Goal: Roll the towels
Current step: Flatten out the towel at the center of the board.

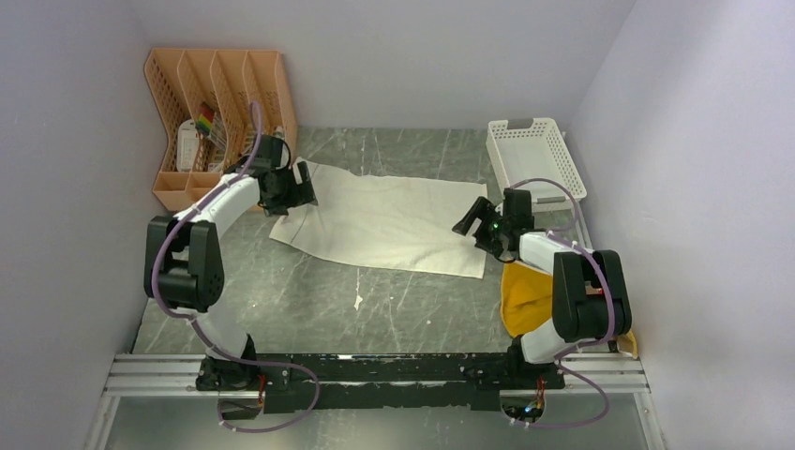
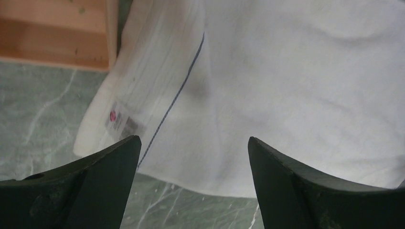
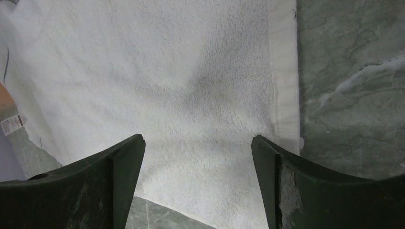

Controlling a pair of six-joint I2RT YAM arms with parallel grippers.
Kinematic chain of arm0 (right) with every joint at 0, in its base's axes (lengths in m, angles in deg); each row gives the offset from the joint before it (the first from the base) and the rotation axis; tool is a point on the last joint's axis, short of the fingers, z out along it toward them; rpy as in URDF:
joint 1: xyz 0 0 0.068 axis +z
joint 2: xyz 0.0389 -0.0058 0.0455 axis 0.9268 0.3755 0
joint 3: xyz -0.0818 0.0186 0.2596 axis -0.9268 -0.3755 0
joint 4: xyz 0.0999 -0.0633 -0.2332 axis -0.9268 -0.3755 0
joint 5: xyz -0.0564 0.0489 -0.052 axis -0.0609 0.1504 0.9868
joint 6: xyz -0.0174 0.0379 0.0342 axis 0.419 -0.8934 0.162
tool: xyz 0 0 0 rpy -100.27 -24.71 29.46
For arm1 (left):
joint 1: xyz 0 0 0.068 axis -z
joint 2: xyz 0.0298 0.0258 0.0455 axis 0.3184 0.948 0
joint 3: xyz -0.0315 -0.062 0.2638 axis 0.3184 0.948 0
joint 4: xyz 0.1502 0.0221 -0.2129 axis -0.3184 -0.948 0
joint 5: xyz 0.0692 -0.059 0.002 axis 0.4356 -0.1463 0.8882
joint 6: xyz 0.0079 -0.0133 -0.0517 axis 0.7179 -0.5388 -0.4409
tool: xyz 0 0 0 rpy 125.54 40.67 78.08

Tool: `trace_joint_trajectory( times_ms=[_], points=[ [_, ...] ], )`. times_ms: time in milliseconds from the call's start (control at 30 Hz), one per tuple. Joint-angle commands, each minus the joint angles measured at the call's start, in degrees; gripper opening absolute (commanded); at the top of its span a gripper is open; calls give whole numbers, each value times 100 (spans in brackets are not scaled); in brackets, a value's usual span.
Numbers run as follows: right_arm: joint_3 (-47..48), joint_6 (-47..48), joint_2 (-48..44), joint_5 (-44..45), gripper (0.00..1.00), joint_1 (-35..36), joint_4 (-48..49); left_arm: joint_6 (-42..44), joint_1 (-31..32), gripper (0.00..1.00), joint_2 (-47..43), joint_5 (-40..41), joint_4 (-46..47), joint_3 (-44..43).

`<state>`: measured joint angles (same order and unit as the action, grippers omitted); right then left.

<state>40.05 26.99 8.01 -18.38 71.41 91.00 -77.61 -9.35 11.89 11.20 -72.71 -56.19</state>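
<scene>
Far left: peach slotted organiser (image 1: 220,112) stood against the back wall, some small items in its slots, too small to identify.

Left gripper (image 1: 298,195) hung over the left end of the cream-white towel (image 1: 394,220), just beside the organiser. Wrist view: jaws spread wide, nothing between them, fingers (image 2: 90,186) clear of the cloth. Below them lay the towel's short edge with a thin blue stripe (image 2: 184,81) and a small sewn label (image 2: 119,121) near the corner. That corner lay next to the organiser's base (image 2: 57,33).

Centre: the cream-white towel was spread flat on the grey-green marbled table (image 1: 375,300), long side running left to right, mildly wrinkled, unrolled.

Right gripper (image 1: 473,230) hung over the towel's right end. Wrist view: jaws also parted, holding nothing. The plain hem band (image 3: 284,71) ran along the edge, bare table beyond it.

Right: white mesh basket (image 1: 534,155) sat at the far right corner. A mustard-yellow towel (image 1: 525,295) lay bunched at the near right, partly hidden by the right arm.
</scene>
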Motion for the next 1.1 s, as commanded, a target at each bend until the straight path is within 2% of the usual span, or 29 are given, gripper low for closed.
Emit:
trace_joint_trajectory(
  times_ms=[0,267,467,500,600,667,767,1067],
  points=[
    [-27,160,203,435,85,-142,-788,-98,63,94,-341,78,10,441],
    [-402,10,48,218,85,-465,-815,-266,63,94,-550,-199,803,1277],
    [-428,79,25,173,85,-463,-886,-419,34,82,-340,-209,1426,1476],
    [-422,113,4,195,85,-468,-929,-445,10,78,-319,-208,1493,1525],
    [-474,146,-103,248,85,-482,-1045,-571,-97,55,-246,-330,1668,1773],
    [-543,106,-183,263,85,-525,-1098,-702,-176,47,-231,-343,1677,2042],
    [-684,17,-285,256,85,-604,-1103,-920,-250,51,-323,-278,1617,2473],
    [-669,148,-356,372,86,-821,-1425,-1699,-253,51,-1012,-186,1484,3864]
  ],
)
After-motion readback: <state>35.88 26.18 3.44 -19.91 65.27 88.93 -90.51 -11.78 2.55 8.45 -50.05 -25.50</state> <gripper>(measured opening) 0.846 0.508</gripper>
